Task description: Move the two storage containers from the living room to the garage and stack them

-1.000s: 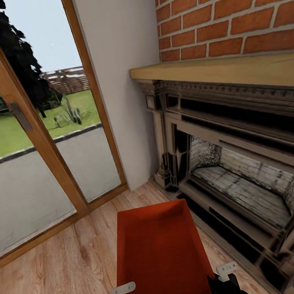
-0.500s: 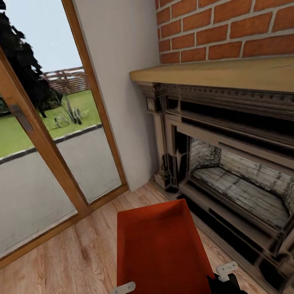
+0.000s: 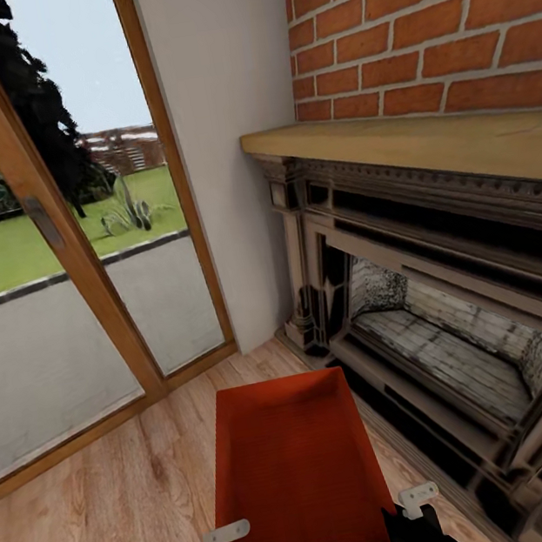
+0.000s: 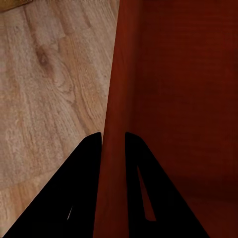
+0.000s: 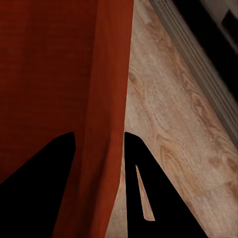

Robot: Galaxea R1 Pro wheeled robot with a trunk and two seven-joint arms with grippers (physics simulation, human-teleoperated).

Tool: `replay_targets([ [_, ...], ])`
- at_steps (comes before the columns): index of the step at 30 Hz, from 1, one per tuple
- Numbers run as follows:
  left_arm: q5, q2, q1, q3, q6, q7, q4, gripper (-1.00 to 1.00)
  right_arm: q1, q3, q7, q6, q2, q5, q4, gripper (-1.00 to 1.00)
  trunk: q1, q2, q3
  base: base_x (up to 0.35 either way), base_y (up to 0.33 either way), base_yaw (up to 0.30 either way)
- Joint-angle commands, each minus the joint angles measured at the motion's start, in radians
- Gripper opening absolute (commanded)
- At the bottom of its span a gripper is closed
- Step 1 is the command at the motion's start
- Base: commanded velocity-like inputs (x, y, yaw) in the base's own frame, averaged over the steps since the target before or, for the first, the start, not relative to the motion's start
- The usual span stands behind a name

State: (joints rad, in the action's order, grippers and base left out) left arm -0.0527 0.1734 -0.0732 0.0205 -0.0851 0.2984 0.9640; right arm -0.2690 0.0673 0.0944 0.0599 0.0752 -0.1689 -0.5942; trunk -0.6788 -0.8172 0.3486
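Note:
One orange-red open-topped storage container (image 3: 291, 470) hangs just above the living room's wood-plank flooring (image 3: 110, 518), in front of me and beside the fireplace. My left gripper (image 3: 226, 539) is shut on its left wall near the close end. My right gripper (image 3: 417, 498) is shut on the right wall. In the left wrist view the dark fingers of the left gripper (image 4: 113, 136) straddle the thin red wall of the container (image 4: 168, 99). The right wrist view has the right gripper (image 5: 99, 135) pinching the other wall of the container (image 5: 59, 74). The garage is out of view.
A brick-sided stone fireplace (image 3: 458, 337) with a wooden mantel (image 3: 425, 135) stands close on the right. Wood-framed glass doors (image 3: 44, 282) fill the left, with a white wall strip (image 3: 231, 136) between them and the fireplace. Open plank floor lies to the left of the container.
The whole head view has shifted slightly, so the camera has moved a little. The container and both grippers keep the same place relative to me.

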Motion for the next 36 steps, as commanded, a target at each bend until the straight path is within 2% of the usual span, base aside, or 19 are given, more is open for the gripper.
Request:
replay_targets([
  [1, -0.013, 0.001, 0.000, 0.002, -0.008, 0.011, 0.002, -1.00, 0.000, 0.009, 0.015, 0.003, 0.020, -0.007, 0.001, -1.00, 0.004, 0.006, -0.002, 0.000, 0.000, 0.000],
  [36, -0.013, 0.001, 0.000, 0.001, -0.008, 0.011, 0.004, -1.00, -0.001, 0.007, 0.015, 0.004, 0.020, -0.007, 0.001, -1.00, 0.138, 0.251, -0.112, 0.000, 0.000, 0.005],
])
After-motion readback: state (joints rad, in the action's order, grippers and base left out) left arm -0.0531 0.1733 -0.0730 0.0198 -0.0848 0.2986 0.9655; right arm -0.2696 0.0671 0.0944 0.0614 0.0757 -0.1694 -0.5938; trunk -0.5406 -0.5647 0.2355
